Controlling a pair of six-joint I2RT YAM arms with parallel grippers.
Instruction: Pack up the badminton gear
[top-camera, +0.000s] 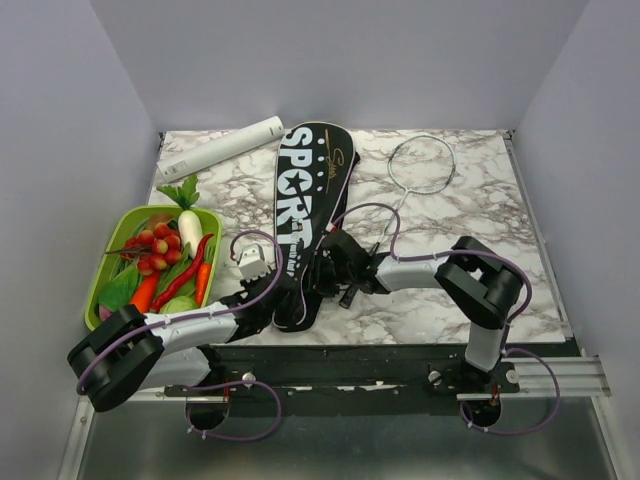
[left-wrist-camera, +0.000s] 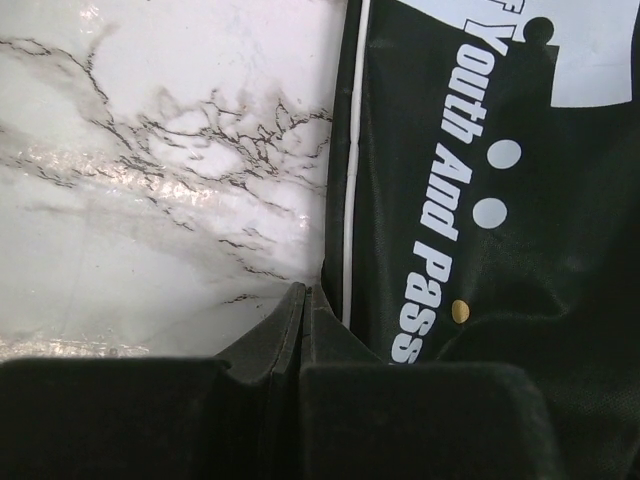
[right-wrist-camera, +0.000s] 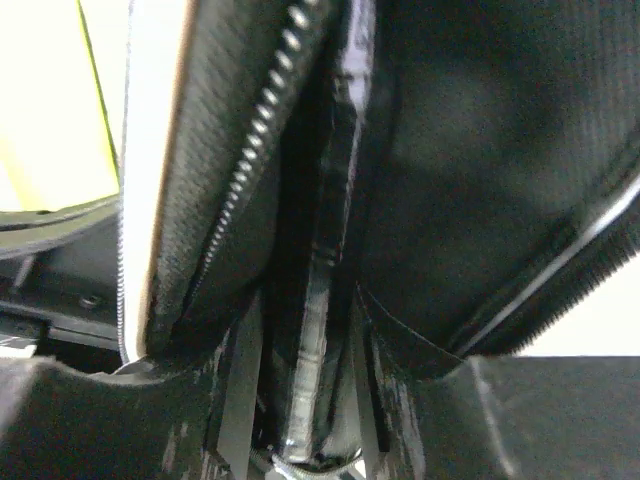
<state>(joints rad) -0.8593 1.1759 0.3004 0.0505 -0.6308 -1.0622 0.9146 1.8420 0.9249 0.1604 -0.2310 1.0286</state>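
Observation:
The long black bag (top-camera: 312, 190), lettered "SPORT" in white, lies lengthwise mid-table. A slim racket (top-camera: 422, 165) rests to its right, the pale stringed head far back and the shaft running toward my right gripper (top-camera: 322, 268) at the bag's near right edge. In the right wrist view the bag's black inner lining sits between that gripper's (right-wrist-camera: 315, 400) parted fingers, in the bag's (right-wrist-camera: 480, 150) unzipped mouth beside the zipper (right-wrist-camera: 250, 130). My left gripper (top-camera: 282, 296) is at the bag's near left edge. Its tips (left-wrist-camera: 305, 292) are pressed together beside the bag's white piping (left-wrist-camera: 348, 200), with nothing visible between them.
A green tray (top-camera: 105, 265) of toy vegetables stands at the left edge of the marble table (top-camera: 480, 230). A white cylinder (top-camera: 222, 147) lies at the back left. Grey walls close in the table on three sides. The arms' bases sit on the rail at the front.

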